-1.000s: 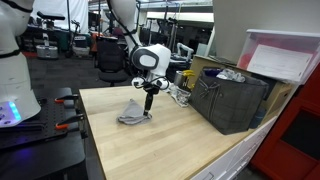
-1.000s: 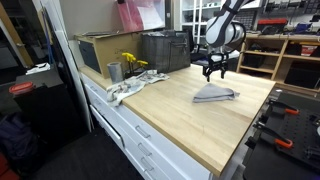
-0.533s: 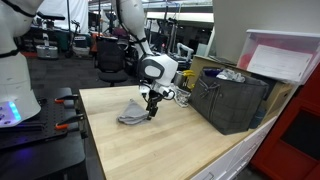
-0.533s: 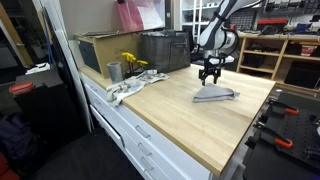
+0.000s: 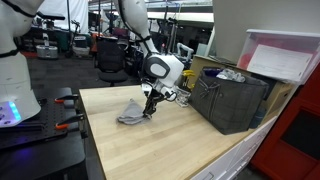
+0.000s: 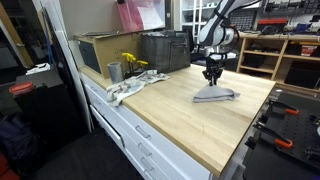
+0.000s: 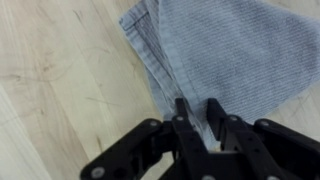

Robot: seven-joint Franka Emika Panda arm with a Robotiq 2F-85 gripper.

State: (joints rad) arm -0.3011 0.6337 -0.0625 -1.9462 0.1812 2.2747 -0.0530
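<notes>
A grey cloth [image 5: 129, 113] [image 6: 216, 95] lies folded on the wooden table [image 5: 160, 150] [image 6: 185, 125]. My gripper [image 5: 148, 111] [image 6: 212, 81] points steeply down at the cloth's edge nearest the dark bin. In the wrist view the grey cloth [image 7: 235, 50] fills the upper right. My gripper [image 7: 198, 112] has its two black fingers drawn close together, and a bunched fold of the cloth's left hem sits between them. The fingertips press onto the fabric at the table surface.
A dark mesh bin [image 5: 232, 98] [image 6: 165, 50] stands at the table's back, with a cardboard box [image 6: 100, 52] beside it. A metal cup [image 6: 114, 71], yellow flowers [image 6: 133, 63] and a white rag [image 6: 125, 88] sit near one corner. The rag lies close to the bin.
The arm has come down onto the cloth's edge and the jaws have gone from wide apart to nearly together round the hem.
</notes>
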